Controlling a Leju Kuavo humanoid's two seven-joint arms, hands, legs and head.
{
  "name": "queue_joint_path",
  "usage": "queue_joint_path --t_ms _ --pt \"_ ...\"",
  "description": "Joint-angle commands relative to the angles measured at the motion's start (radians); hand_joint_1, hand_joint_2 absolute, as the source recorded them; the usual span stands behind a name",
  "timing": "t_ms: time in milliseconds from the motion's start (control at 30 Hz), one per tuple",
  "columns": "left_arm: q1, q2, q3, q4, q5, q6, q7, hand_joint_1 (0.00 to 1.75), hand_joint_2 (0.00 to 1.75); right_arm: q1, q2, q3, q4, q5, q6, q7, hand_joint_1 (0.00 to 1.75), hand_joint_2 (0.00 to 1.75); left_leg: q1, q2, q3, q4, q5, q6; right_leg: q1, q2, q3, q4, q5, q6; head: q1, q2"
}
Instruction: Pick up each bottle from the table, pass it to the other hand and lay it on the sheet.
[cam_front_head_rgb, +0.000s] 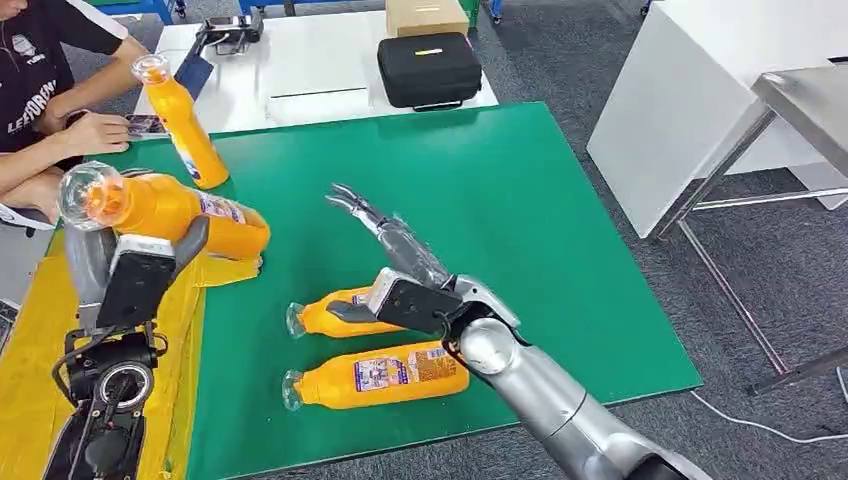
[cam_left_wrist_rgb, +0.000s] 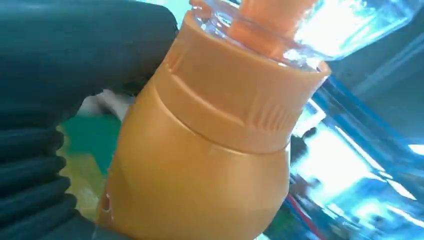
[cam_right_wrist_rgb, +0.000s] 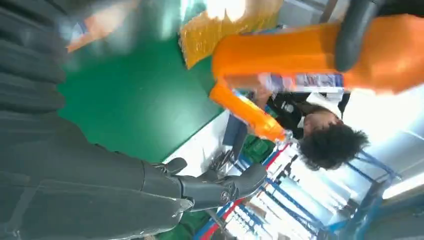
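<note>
Four orange bottles show: one gripped by the left hand (cam_front_head_rgb: 140, 265) at left over the yellow sheet (cam_front_head_rgb: 30, 380), one upright bottle (cam_front_head_rgb: 185, 125) at upper left, two lying bottles (cam_front_head_rgb: 375, 375) at lower centre on the green mat (cam_front_head_rgb: 520, 230). At centre, the right hand (cam_front_head_rgb: 395, 255) is spread wide and empty, seemingly above the mat.

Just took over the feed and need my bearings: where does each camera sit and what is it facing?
Head: high on the body, looking down at the green table; both arms show.
Left wrist: behind the left hand, close on the held bottle.
Right wrist: behind the open right hand, facing the person.
All share that held bottle.
</note>
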Motion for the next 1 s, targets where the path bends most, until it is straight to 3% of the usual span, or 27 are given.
queue_joint_path --t_ms 33,133,167,200,233,333,533,733,1000 --pt "-0.087 0.057 0.045 0.181 -0.436 0.005 0.108 1.75 1.75 -0.02 -0.029 -0.043 -0.017 0.039 -0.084 0.025 0.0 1.75 0.0 -0.001 0.002 -0.001 0.0 -0.001 0.0 0.001 0.002 0.0 -0.001 -0.002 0.0 0.0" --pt "-0.117 0.086 0.028 0.254 -0.57 -0.036 0.134 1.75 1.75 -0.025 -0.035 -0.054 -0.02 0.058 -0.119 0.024 0.0 1.75 0.0 -0.001 0.005 -0.001 -0.001 -0.002 0.0 0.002 0.005 0.0 -0.002 -0.002 0.0 0.0" --pt "-0.169 0.221 -0.104 0.325 -0.732 -0.17 0.196 1.75 1.75 -0.03 -0.036 -0.059 -0.019 0.093 -0.166 0.013 0.0 1.75 0.0 -0.001 0.004 -0.001 -0.001 -0.001 0.0 0.002 0.005 0.0 -0.002 -0.002 0.0 0.0" --pt "-0.224 0.246 -0.202 0.423 -0.732 -0.293 0.214 1.75 1.75 -0.038 -0.039 -0.062 -0.015 0.093 -0.166 0.013 0.0 1.75 0.0 -0.001 0.004 -0.001 -0.001 -0.001 0.0 0.002 0.004 0.0 -0.001 -0.002 0.0 0.0" --pt "-0.277 0.242 -0.234 0.559 -0.732 -0.265 0.195 1.75 1.75 -0.04 -0.039 -0.072 -0.016 0.093 -0.166 0.011 0.0 1.75 0.0 -0.003 0.002 -0.001 0.0 -0.001 0.0 -0.001 0.003 0.0 -0.001 -0.002 0.0 0.0" --pt "-0.349 0.242 -0.326 0.725 -0.732 -0.29 0.191 1.75 1.75 -0.036 -0.031 -0.085 -0.019 0.097 -0.166 0.01 0.0 1.75 0.0 -0.005 0.003 -0.001 0.001 -0.001 -0.001 -0.003 0.003 0.0 -0.001 -0.001 0.001 0.0" --pt "-0.45 0.263 -0.531 0.875 -0.732 -0.41 0.164 1.75 1.75 -0.034 -0.023 -0.079 -0.006 0.122 -0.167 0.011 0.0 1.75 0.0 -0.002 0.004 0.0 0.0 -0.002 0.0 0.003 0.004 0.001 0.0 -0.005 0.0 0.0" --pt "-0.58 0.246 -0.741 1.082 -0.732 -0.523 0.032 1.75 1.75 -0.029 -0.014 -0.096 -0.009 0.143 -0.165 0.01 0.0 1.75 0.0 -0.001 0.003 0.0 0.001 -0.002 0.0 0.003 0.002 0.001 0.001 -0.005 0.0 0.0" --pt "-0.589 0.228 -0.799 1.167 -0.732 -0.535 -0.031 1.75 1.75 -0.039 -0.003 -0.093 0.004 0.149 -0.147 0.007 0.0 1.75 0.0 0.003 0.004 0.0 -0.001 -0.002 0.0 0.007 0.002 0.002 0.001 -0.005 0.0 0.0"
